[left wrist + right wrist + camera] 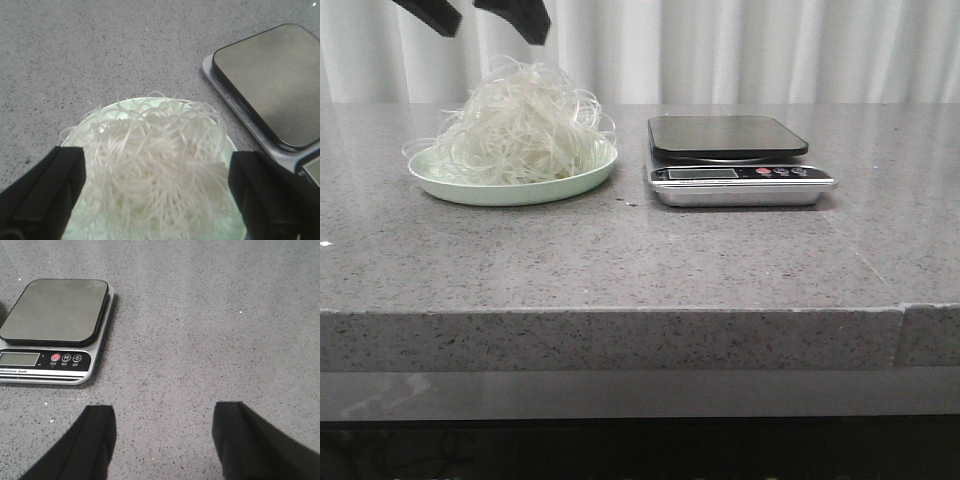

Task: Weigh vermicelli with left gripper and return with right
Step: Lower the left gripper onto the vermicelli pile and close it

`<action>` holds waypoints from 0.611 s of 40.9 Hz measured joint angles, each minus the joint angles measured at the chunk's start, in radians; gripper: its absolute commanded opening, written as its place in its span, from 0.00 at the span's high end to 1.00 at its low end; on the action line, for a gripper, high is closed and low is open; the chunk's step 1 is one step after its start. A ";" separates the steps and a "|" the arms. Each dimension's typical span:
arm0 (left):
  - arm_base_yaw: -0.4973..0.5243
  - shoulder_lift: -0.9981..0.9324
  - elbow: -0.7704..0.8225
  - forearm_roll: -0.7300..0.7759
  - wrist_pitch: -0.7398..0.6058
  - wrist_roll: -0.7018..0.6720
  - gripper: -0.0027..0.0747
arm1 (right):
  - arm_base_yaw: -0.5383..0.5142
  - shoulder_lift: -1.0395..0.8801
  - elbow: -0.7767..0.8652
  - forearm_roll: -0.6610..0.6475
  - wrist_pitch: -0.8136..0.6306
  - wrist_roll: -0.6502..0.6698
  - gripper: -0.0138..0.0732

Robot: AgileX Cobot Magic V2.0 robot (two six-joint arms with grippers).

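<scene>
One vermicelli mound | one scale | left gripper spread | right gripper spread

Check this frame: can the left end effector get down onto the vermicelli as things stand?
Probably yes. The left end effector hangs open above the vermicelli, its fingers straddling the mound on the green plate. Nothing lies between them; the scale sits off to the side.
</scene>
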 measured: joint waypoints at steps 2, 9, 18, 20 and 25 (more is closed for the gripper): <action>0.000 0.031 -0.019 0.014 -0.002 0.000 0.14 | 0.000 0.000 0.000 0.000 0.000 0.000 0.24; 0.000 0.116 -0.045 0.039 -0.005 0.003 0.14 | 0.000 0.000 0.000 0.000 0.000 0.000 0.24; 0.000 0.174 -0.048 0.053 -0.007 0.002 0.22 | 0.000 0.000 0.000 0.000 0.000 0.000 0.24; 0.000 0.181 -0.050 0.053 -0.010 0.002 0.30 | 0.000 0.000 0.000 0.000 0.000 0.000 0.24; 0.000 0.182 -0.054 0.062 -0.020 0.002 0.48 | 0.000 0.000 0.000 0.000 0.000 0.000 0.24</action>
